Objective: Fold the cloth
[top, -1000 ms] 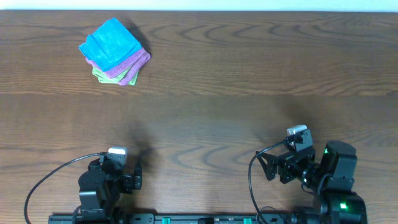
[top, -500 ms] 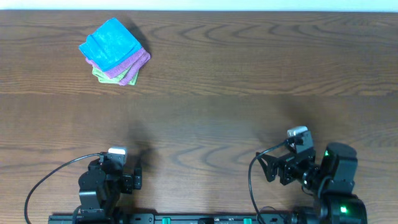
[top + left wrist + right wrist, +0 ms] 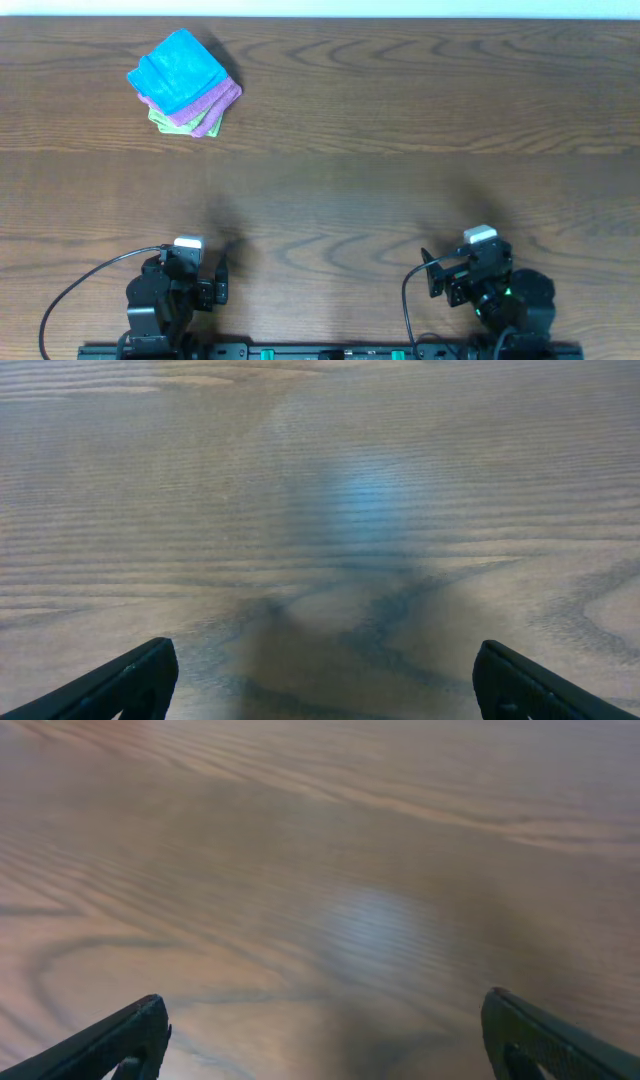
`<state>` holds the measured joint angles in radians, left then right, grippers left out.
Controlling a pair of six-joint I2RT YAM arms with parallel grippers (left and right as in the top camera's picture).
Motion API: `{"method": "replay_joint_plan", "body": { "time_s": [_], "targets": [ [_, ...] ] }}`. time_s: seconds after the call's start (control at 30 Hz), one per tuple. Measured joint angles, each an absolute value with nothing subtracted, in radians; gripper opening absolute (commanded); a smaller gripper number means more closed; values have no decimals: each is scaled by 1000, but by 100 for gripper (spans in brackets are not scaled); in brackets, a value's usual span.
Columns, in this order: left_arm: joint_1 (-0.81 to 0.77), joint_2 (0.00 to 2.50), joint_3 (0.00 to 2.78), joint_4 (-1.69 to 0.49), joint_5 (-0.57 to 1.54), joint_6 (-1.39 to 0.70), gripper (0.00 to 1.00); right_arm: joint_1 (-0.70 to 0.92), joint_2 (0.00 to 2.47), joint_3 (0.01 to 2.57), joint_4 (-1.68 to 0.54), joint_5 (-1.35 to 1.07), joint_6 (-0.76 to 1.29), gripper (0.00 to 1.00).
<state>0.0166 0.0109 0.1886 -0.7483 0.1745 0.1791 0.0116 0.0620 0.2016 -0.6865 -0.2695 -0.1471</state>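
Sky-blue cloth [image 3: 178, 68] sits folded atop a purple cloth [image 3: 228, 97] and green cloth [image 3: 159, 120] near the worktop [image 3: 400, 120]'s far-left corner. My left pincer [image 3: 325, 655] and right pincer [image 3: 325, 1002] gape empty at the near edge.

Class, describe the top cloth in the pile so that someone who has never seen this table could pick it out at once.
On the dark brown wooden table, look to the far left corner, where a small stack of folded cloths sits. The bright sky-blue terry cloth is the top one; a purple folded cloth and a green folded cloth peek out beneath it.
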Motion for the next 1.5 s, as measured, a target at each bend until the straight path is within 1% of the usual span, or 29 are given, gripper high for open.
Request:
{"method": "replay_joint_plan", "body": {
  "time_s": [0.13, 0.3, 0.53, 1.5],
  "targets": [
    [17, 11, 189, -748, 172, 179, 95, 12, 17, 176, -688, -194, -113, 99],
    [17, 11, 189, -748, 172, 179, 95, 12, 16, 173, -728, -102, -33, 99],
    [17, 11, 189, -748, 172, 177, 95, 12, 16, 173, -732, -67, 61, 99],
    [17, 11, 189, -748, 172, 177, 95, 12, 16, 173, -730, -17, 87, 99]
  ]
}}
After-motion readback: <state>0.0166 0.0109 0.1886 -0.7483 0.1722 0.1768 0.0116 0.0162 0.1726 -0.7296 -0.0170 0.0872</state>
